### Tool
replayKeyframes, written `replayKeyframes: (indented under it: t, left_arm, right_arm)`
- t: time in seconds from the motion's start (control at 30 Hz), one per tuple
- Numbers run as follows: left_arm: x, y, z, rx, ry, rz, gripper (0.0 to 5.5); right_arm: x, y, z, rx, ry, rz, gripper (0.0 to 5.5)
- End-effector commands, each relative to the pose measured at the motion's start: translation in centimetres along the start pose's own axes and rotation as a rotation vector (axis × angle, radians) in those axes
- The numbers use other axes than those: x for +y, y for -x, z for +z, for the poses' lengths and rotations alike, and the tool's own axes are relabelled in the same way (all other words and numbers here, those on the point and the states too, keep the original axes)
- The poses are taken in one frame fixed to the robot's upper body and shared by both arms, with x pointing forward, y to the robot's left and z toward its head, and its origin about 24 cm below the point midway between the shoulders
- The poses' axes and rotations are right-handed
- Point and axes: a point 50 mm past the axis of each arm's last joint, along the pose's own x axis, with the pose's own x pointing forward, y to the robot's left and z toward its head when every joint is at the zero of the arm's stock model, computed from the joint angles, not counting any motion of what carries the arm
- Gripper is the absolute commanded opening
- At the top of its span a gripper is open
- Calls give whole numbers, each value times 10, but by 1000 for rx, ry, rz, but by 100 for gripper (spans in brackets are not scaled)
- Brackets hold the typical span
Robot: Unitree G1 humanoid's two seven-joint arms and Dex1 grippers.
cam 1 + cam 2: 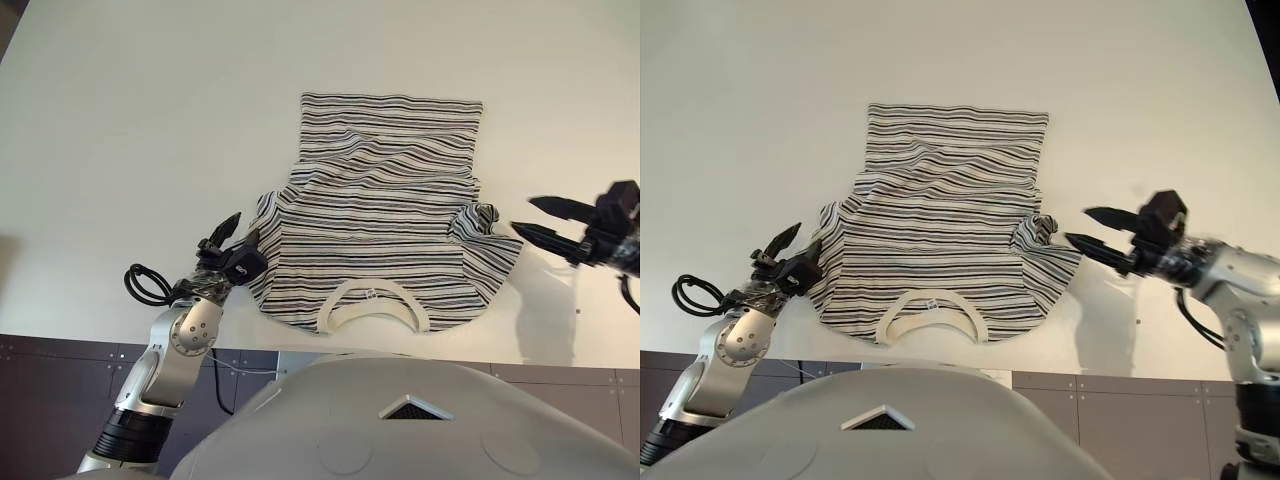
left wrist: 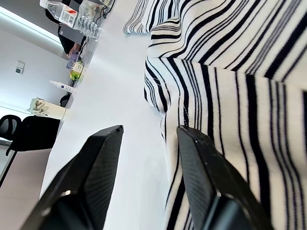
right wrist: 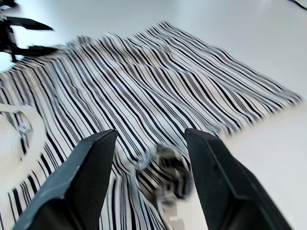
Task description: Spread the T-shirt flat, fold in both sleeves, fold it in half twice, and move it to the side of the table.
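Left eye view: T-shirt lies mid-surface, collar at 6 o'clock, sleeves bunched. Left claw at 9 o'clock and right claw at 3 o'clock both are partly open, seemingly poised to spread the sleeves.

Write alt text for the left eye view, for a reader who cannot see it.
A black-and-white striped fabric T-shirt lies on a white table, white collar nearest the robot, both sleeves bunched. The open left pincer sits at the left sleeve's edge; the open right pincer hangs beside the right sleeve, apart from it.
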Motion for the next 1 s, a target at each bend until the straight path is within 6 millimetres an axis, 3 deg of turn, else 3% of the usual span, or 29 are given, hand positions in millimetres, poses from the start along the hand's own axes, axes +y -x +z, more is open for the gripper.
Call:
replayKeyframes:
  t: [0.03,0.1,0.2,0.37,0.43,0.53,0.6,0.67,0.8,0.87,1.0]
  left_arm:
    - [1,-3,0,-7,-10,2,209]
    - [-1,-5,-1,-5,-24,-34,209]
    - [-28,6,-17,61,-50,-199,209]
    - [-40,12,-19,94,-50,-251,209]
    - [-38,7,-18,89,-50,-225,209]
    - [-19,-4,-9,23,-49,-109,209]
    - [1,-10,2,-54,0,-6,209]
    - [17,-15,12,-133,33,37,209]
    - [40,-21,29,-255,37,125,209]
    - [44,-27,40,-316,28,111,209]
    - [35,-36,44,-344,38,26,209]
  right_arm:
    - [6,-41,-13,128,175,-49,260]
    - [-7,-49,-39,274,322,-172,260]
    - [-26,-21,-56,356,334,-242,260]
    - [-37,10,-43,229,162,-246,260]
    - [-34,10,-47,235,155,-213,260]
    - [-42,1,-24,98,147,-270,260]
    - [-50,-18,3,-42,130,-307,260]
    - [-49,-44,12,-74,148,-309,260]
    - [-56,-115,-6,101,263,-312,260]
    - [-64,-141,-13,196,283,-319,260]
    - [-86,-162,-19,325,265,-405,260]
